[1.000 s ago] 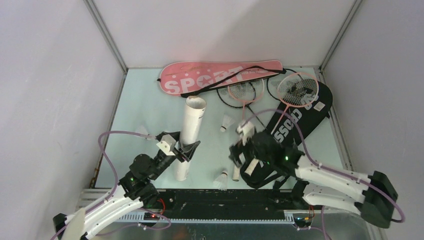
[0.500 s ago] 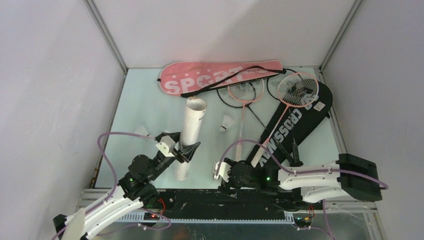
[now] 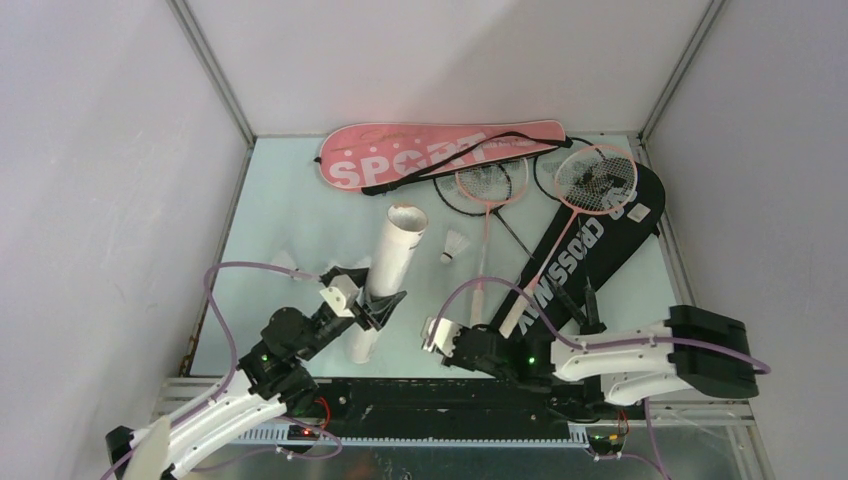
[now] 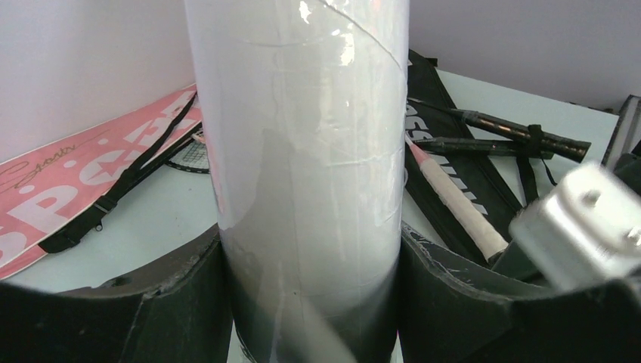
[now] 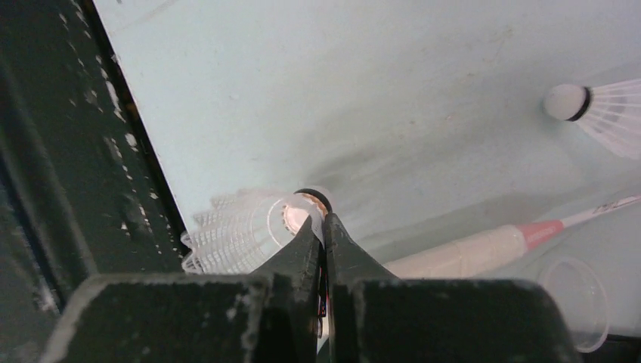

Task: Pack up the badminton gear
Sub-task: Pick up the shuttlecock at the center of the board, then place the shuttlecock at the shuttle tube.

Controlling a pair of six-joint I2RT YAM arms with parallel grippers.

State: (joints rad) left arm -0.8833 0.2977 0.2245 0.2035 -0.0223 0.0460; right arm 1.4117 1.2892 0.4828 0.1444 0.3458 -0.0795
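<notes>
The long translucent white tube leans up off the table, and my left gripper is shut on its lower part; in the left wrist view the tube fills the gap between both black fingers. Low at the near edge, my right gripper is shut on the skirt of a white shuttlecock lying on the table. Other shuttlecocks lie loose. The pink "SPORT" bag lies at the back, the black "CROSSWAY" bag at right, with pink rackets and black rackets over them.
A pink racket's pale grip lies just right of my right gripper, with a clear round cap beside it. The black base rail runs along the near table edge. White walls close in the table on three sides.
My right arm came down from mid-table to the near edge and its jaws shut on the shuttlecock. The tube in my left gripper tilted a little to the right.
</notes>
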